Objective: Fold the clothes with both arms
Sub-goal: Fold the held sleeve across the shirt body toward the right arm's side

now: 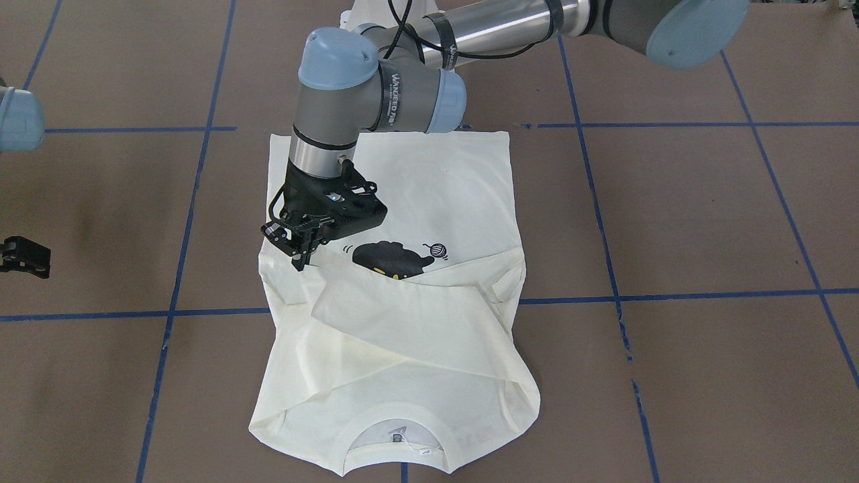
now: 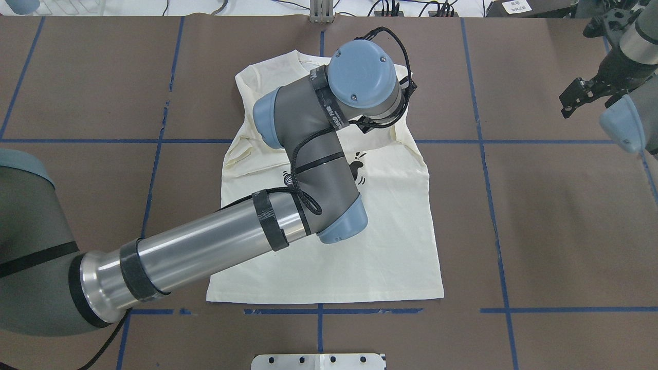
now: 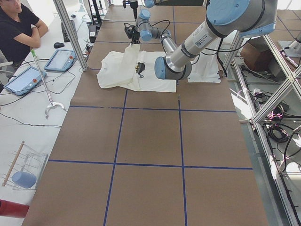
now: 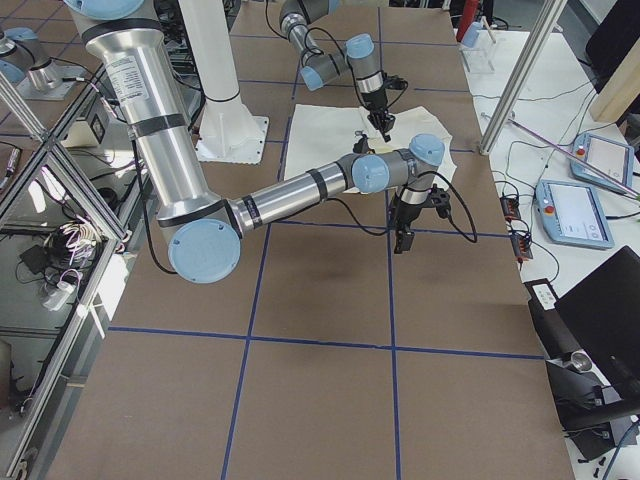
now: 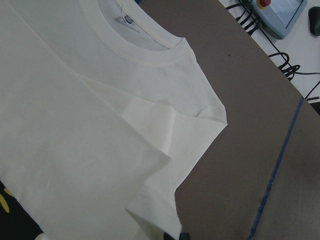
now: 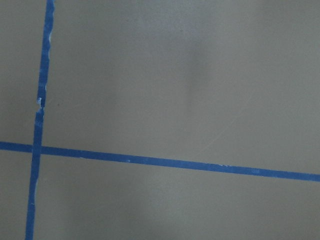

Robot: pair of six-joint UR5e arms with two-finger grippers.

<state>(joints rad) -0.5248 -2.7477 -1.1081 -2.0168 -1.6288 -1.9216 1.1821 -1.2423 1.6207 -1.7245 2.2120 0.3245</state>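
Observation:
The cream T-shirt [image 1: 436, 174] lies flat on the brown table, collar towards the operators' side. A sleeve is folded across it and half covers the black cat print [image 1: 389, 258]. My left gripper [image 1: 300, 258] reaches across to the shirt's edge on my right side, and its fingers are closed on the fabric at the fold. In the overhead view the wrist hides it above the shirt [image 2: 390, 231]. The left wrist view shows the collar and a folded sleeve [image 5: 165, 125]. My right gripper [image 1: 23, 258] [image 2: 573, 100] hangs open and empty, well off to the shirt's right.
Blue tape lines [image 1: 671, 295] divide the brown table [image 2: 540, 216] into squares. The white pedestal [image 4: 230, 130] stands behind the shirt. An operator [image 3: 19, 23] sits at a side bench with tablets [image 3: 61, 60]. Aluminium frame posts [image 3: 70, 33] stand along the table's edges.

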